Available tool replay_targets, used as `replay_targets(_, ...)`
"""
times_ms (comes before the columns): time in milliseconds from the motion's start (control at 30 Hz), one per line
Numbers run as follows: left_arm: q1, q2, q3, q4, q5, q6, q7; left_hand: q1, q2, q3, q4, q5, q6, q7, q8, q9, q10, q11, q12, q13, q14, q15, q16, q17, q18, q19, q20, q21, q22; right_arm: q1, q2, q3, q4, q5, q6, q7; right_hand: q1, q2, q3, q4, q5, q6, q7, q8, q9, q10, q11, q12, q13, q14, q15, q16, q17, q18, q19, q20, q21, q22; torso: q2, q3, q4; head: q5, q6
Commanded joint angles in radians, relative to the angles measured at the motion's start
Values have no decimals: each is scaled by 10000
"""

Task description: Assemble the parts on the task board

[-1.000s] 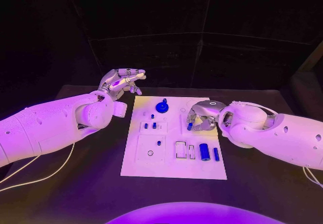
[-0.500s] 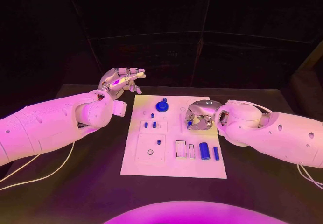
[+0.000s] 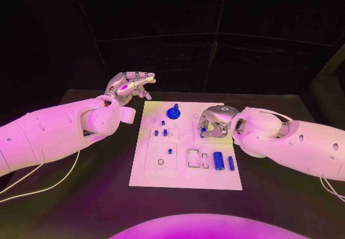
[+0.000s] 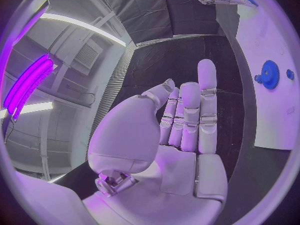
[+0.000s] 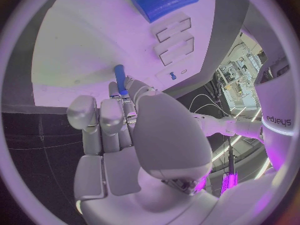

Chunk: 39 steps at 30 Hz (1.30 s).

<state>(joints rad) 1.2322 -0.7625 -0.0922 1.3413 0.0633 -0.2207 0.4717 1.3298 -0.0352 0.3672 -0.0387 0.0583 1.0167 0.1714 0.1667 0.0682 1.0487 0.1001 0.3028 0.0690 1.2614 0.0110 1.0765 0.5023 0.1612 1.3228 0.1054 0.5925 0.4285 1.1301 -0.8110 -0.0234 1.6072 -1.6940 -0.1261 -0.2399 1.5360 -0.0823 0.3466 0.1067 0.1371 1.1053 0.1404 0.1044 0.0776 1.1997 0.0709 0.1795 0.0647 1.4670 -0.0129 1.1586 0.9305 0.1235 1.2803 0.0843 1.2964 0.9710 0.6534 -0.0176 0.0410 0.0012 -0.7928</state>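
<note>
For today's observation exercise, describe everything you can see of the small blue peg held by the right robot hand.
The small blue peg is a slim, smooth, plastic-looking cylinder. The right robot hand pinches it between its fingertips, its free end pointing toward the task board. It sits over the board's right side, behind the loose blue cylinders; whether it touches the board is unclear.

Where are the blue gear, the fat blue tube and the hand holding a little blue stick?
Gear (image 3: 172,113), head view, on its round face.
Tube (image 3: 218,161), head view, mid-body.
Right hand (image 3: 213,123), head view, on its back.
</note>
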Motion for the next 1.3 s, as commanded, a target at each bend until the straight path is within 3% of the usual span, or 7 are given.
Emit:
replay_targets(33, 17, -6, 8, 3, 21, 103, 28, 4, -63, -22, -51, 40, -46, 36, 56, 5, -69, 22, 42, -14, -85, 4, -56, -29, 196, -77, -4, -44, -14, 21, -139, 13, 285, -253, -939, -83, 133, 58, 140, -51, -57, 69, -12, -7, -13, 165, -65, -90, 36, 143, -66, 40, 12, -124, 86, 21, 63, 61, -12, -6, -5, -15, 14)
replay_targets(367, 17, 6, 6, -12, 21, 107, 12, 4, -63, -22, -51, 40, -46, 36, 56, 5, -69, 22, 42, -14, -85, 4, -56, -29, 196, -77, -4, -44, -14, 29, -639, 35, 1468, -100, -1865, 140, 110, -51, 406, -246, -68, 114, 9, -53, -31, 283, -53, -245, 48, 133, -58, 86, 38, -161, 168, 27, 213, 301, 3, 2, 11, 11, 61)
replay_targets(667, 17, 51, 5, -16, -33, -10, -79, 6, -62, -19, -55, 40, -49, 36, 59, 5, -73, 23, 47, -14, -87, 4, -51, -24, 196, -78, -4, -47, -15, -72, 58, 30, 1934, 93, -1837, 739, 70, -201, 573, -414, -74, 114, 40, -113, -51, 336, -29, -374, 54, 117, -42, 94, 19, -158, 137, 41, 247, 313, -1, -4, 25, 86, -9)
replay_targets(900, 18, 165, 6, -42, -111, -59, -152, -43, -46, -28, -19, 37, -53, 42, 69, 5, -75, 29, 61, -13, -97, 11, -51, -40, 194, -84, 1, -56, -20, -454, 965, 25, 1842, -14, -1740, 1113, 26, -237, 652, -466, -58, 78, 73, -159, -65, 325, -4, -446, 51, 107, -24, 86, -7, -153, 110, 52, 251, 294, 13, -14, 28, 195, -12)
replay_targets(1033, 19, 235, 6, -33, -122, -27, -181, -373, 119, -65, 282, 41, -112, 46, 89, 0, -132, 44, 101, -15, -127, 40, -34, -82, 189, -98, 31, -101, -49, -645, 1372, 22, 1602, -52, -1569, 1261, -5, -249, 693, -485, -31, 66, 83, -179, -70, 317, 10, -484, 50, 101, -15, 80, -24, -151, 97, 61, 253, 287, 12, -38, 51, 208, -34)
replay_targets(1133, 20, 271, 6, -34, -125, 18, -247, -659, 266, -94, 592, 49, -182, 49, 102, -5, -194, 54, 149, -12, -159, 61, -23, -134, 190, -102, 56, -147, -80, -773, 1581, 18, 1419, -66, -1408, 1331, -26, -256, 720, -497, -15, 59, 89, -192, -73, 314, 16, -507, 49, 97, -9, 78, -31, -150, 89, 66, 255, 285, 6, -46, 19, 295, -64)
replay_targets(1300, 20, 294, 6, -41, -127, 123, -402, -921, 554, 7, 983, 69, -311, 73, 117, -9, -333, 77, 220, -7, -249, 84, -38, -258, 195, -116, 82, -221, -130, -900, 1829, 10, 1107, -123, -1208, 1355, -34, -260, 733, -505, -8, 56, 91, -198, -74, 311, 18, -518, 49, 96, -7, 78, -33, -149, 84, 69, 255, 282, 19, -6, -3, 367, -104)
